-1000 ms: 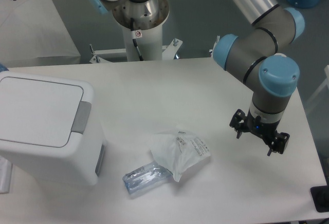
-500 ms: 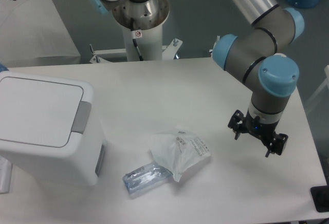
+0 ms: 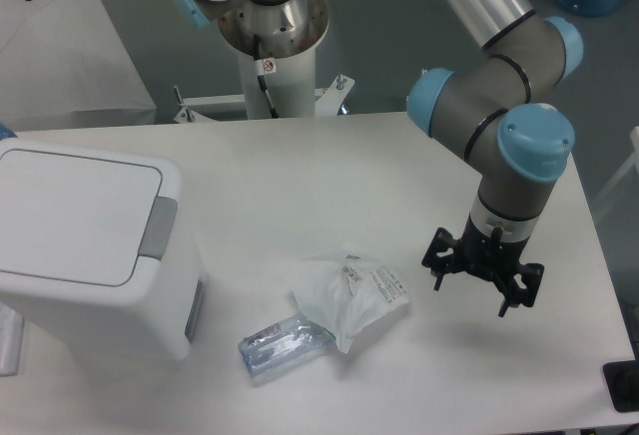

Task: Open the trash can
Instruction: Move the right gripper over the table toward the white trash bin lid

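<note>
The trash can is a large white boxy bin at the table's left side. Its flat white lid lies shut, with the grey push tab on its right edge. My gripper hangs over the right part of the table, far to the right of the bin. Its fingers point down and stand apart, open and empty, well above the tabletop.
A small white plastic bag with printed text lies in the middle of the table, and a clear blue-tinted packet lies at its lower left. The arm's base pillar stands behind the table. A black object sits at the right edge.
The gripper has moved left and slightly down, toward the white bag. The trash can and the bags have not moved.
</note>
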You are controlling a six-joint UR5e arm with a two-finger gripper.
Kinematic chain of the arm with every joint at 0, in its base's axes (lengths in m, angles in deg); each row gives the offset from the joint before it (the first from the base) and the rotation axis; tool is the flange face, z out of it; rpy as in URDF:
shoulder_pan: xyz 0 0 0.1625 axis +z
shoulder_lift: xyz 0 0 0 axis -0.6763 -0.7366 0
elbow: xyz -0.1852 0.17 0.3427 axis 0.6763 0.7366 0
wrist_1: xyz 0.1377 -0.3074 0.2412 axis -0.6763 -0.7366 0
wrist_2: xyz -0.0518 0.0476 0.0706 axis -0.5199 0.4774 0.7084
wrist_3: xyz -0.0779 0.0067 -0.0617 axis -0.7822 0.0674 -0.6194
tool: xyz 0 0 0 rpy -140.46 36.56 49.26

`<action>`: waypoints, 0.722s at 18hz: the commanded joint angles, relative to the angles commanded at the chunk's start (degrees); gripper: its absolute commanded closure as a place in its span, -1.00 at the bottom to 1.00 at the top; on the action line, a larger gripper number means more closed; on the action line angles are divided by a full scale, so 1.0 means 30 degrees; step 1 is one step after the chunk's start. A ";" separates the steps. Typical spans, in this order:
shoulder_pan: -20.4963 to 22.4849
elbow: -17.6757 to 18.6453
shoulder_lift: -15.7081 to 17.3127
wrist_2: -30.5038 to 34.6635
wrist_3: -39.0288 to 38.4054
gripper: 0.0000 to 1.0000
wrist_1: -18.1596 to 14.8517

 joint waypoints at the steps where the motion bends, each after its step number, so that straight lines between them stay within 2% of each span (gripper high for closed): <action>1: -0.0029 -0.0293 0.0059 -0.0090 -0.0441 -1.00 -0.0058; 4: -0.0322 -0.0354 0.0673 -0.1052 -0.2692 -1.00 -0.0147; 6: -0.0322 -0.0354 0.1228 -0.2573 -0.3372 -1.00 -0.0176; 7: -0.0438 -0.0267 0.1840 -0.3596 -0.3491 -1.00 -0.0321; 9: -0.0614 -0.0267 0.2167 -0.4569 -0.3871 -1.00 -0.0469; 13: -0.2338 0.0025 0.3395 -0.4632 -0.6153 -1.00 -0.0469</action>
